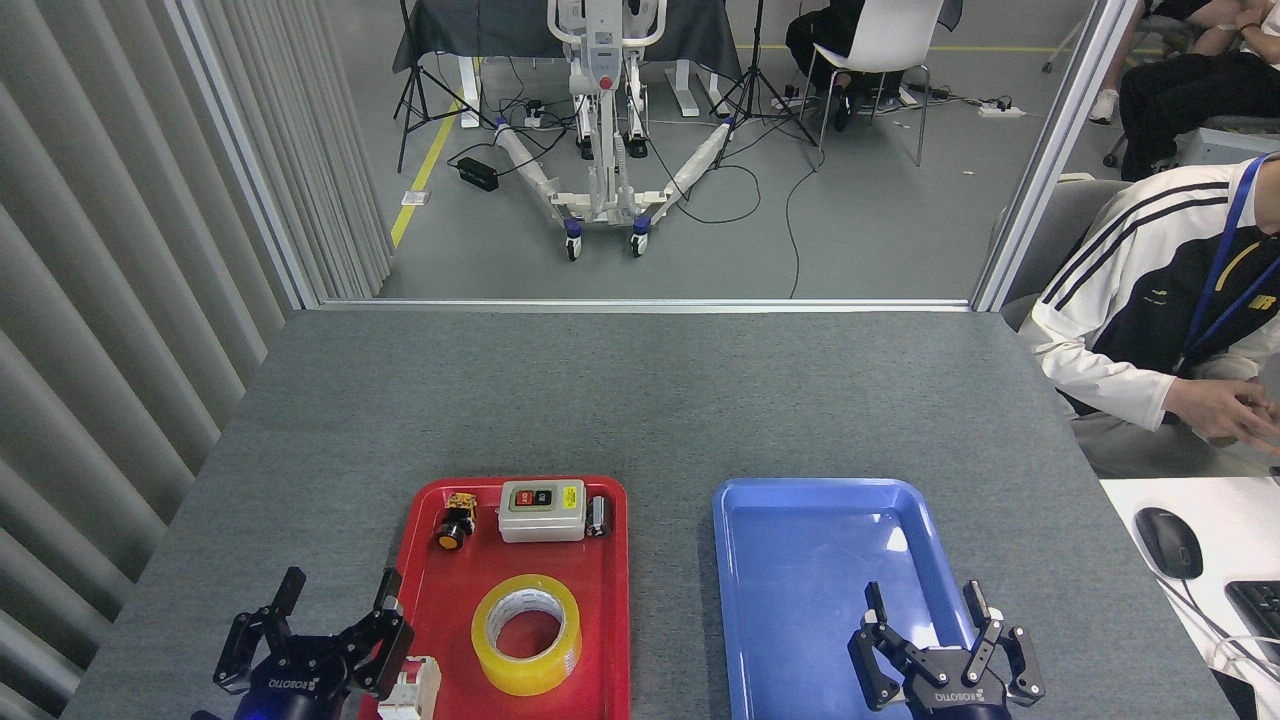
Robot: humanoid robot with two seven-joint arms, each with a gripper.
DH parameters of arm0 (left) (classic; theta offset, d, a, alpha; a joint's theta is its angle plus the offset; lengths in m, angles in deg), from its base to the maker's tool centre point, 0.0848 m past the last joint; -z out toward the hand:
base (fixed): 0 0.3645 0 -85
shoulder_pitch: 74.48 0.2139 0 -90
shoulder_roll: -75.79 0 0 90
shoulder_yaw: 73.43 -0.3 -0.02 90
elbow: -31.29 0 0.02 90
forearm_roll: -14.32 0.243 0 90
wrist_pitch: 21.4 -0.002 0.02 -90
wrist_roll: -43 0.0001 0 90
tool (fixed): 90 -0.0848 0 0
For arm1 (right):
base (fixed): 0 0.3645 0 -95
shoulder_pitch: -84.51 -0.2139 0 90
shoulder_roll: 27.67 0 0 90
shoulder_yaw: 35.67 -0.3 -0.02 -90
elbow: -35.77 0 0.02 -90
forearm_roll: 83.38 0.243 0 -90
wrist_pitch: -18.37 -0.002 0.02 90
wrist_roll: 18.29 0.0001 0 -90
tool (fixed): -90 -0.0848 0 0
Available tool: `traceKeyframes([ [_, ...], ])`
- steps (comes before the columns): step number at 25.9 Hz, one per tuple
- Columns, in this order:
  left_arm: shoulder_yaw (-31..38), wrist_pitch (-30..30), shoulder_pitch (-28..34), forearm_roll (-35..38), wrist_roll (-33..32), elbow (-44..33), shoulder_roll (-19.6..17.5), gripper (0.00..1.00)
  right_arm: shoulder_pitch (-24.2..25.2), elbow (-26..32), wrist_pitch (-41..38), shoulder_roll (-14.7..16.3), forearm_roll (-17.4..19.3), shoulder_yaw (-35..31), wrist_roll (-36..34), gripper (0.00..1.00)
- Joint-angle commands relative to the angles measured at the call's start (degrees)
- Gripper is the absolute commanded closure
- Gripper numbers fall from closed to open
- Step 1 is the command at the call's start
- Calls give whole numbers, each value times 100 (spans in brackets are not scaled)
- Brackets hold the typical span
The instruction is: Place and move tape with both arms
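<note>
The yellow tape roll (527,634) with its white core lies flat in the near half of the red tray (612,600). My left gripper (338,596) hovers at the tray's near left corner, fingers spread open and holding nothing, a short way left of the tape. My right gripper (930,605) hangs open over the near right part of the blue tray (800,540), nothing between its fingers. The blue tray holds nothing.
At the back of the red tray sit a white switch box (541,510), a yellow-black push button (456,521) and a small dark cylinder (598,517). A white-red part (412,692) lies at its near left corner. A person (1160,310) sits at the right, beside a mouse (1168,542).
</note>
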Motion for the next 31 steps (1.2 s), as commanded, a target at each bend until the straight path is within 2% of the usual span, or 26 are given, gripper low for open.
traceKeyframes([
  [1, -2, 148, -26, -18, -131, 36, 0, 0, 6, 0, 7, -7, -1, -19, 2, 2],
  [8, -2, 34, -79, -62, -359, 54, 18, 0, -20, -35, 42, -24, 43, -230, 46, 2],
  [31, -2, 7, -70, -71, -641, -69, 44, 0, 112, 123, 148, 20, 43, -160, 195, 1],
])
